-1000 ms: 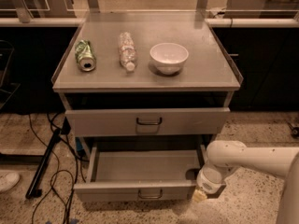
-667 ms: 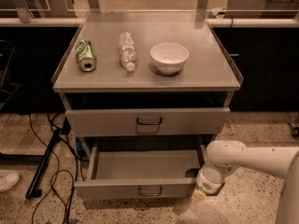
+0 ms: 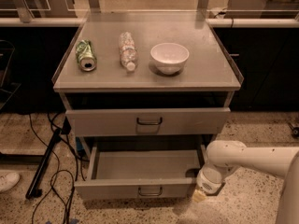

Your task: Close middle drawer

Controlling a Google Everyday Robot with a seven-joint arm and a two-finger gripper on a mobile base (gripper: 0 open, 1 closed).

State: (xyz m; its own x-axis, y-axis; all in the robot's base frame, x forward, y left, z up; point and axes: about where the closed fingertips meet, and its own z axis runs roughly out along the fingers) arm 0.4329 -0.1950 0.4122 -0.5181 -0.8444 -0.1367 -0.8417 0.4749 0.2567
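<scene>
Standing pulled well out toward the near side, the middle drawer (image 3: 117,189) sits low in a grey metal cart, below the upper drawer (image 3: 103,121). Its front is a plain flat grey strip with one small loop handle (image 3: 150,191) at the centre. Behind the front lies a rectangular tray with straight walls and a smooth, matte floor.

The upper drawer has a taller, wider front with a similar loop handle and juts out only slightly.

The tool (image 3: 201,194) hangs low at the near right corner of the middle drawer, just beside its front, with a pale yellowish tip pointing down at the speckled floor (image 3: 252,204). Whether it is clenched or released cannot be told. Its smooth, rounded white arm (image 3: 252,157) comes in from the right.

On the flat, dull grey surface (image 3: 205,76) lie a crushed green can (image 3: 86,55) at the left and a clear, crumpled plastic bottle (image 3: 127,50) beside it, both on their sides. A round white bowl (image 3: 169,57) stands upright to the right of them.
</scene>
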